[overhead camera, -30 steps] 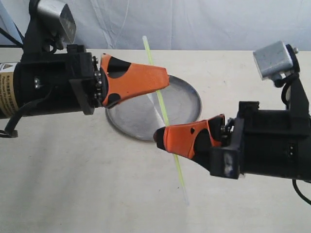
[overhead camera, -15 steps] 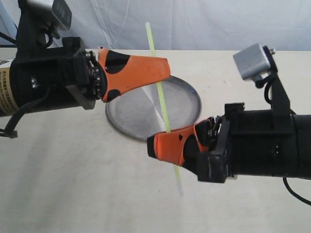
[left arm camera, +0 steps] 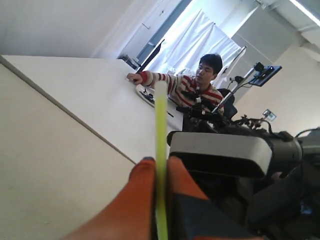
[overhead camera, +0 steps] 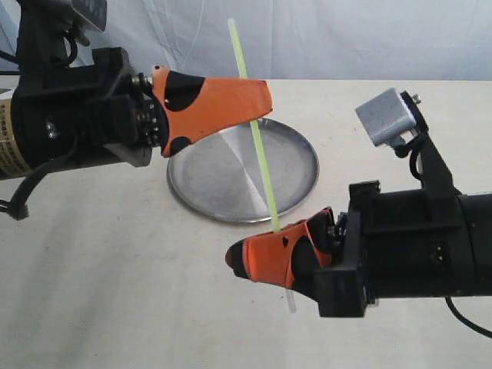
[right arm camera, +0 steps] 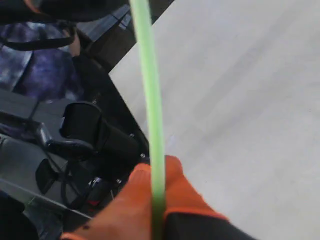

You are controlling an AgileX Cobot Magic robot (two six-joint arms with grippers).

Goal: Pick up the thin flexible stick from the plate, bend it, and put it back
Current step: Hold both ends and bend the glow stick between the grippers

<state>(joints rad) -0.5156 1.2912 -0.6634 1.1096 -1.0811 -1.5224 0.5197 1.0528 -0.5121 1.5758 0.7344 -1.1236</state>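
— So, where's the thin flexible stick (overhead camera: 264, 173) right now?

— Off the plate (overhead camera: 201, 184), clamped at two spots. The left gripper (overhead camera: 264, 108) is closed on its far part and the right gripper (overhead camera: 237, 260) is closed on its near part.

— Do the wrist cams confirm it?

— Yes. In the left wrist view the stick (left arm camera: 160, 125) comes out from between the orange fingertips (left arm camera: 142, 172), pinched tight. The right wrist view shows the same: stick (right arm camera: 150, 100), fingertips (right arm camera: 177, 190) pressed on both sides.

— Axis?

— Straight, no bend visible. The long axis runs far to near with a slight lean, far end further left and near end further right. The far end pokes past the left gripper, in front of the white curtain (overhead camera: 346, 38). The pale near tip sticks out past the right gripper, over the table (overhead camera: 115, 292).

— And the span between the grippers?

— In the exterior view it crosses over the right half of the plate.

— Room to move?

— The plate sits near the table's far edge, curtain behind. The left arm (overhead camera: 61, 131) fills the far left and the right arm (overhead camera: 430, 246) fills the near right. Open tabletop lies near-left of the plate and to its far right. The grippers are well apart along the stick.
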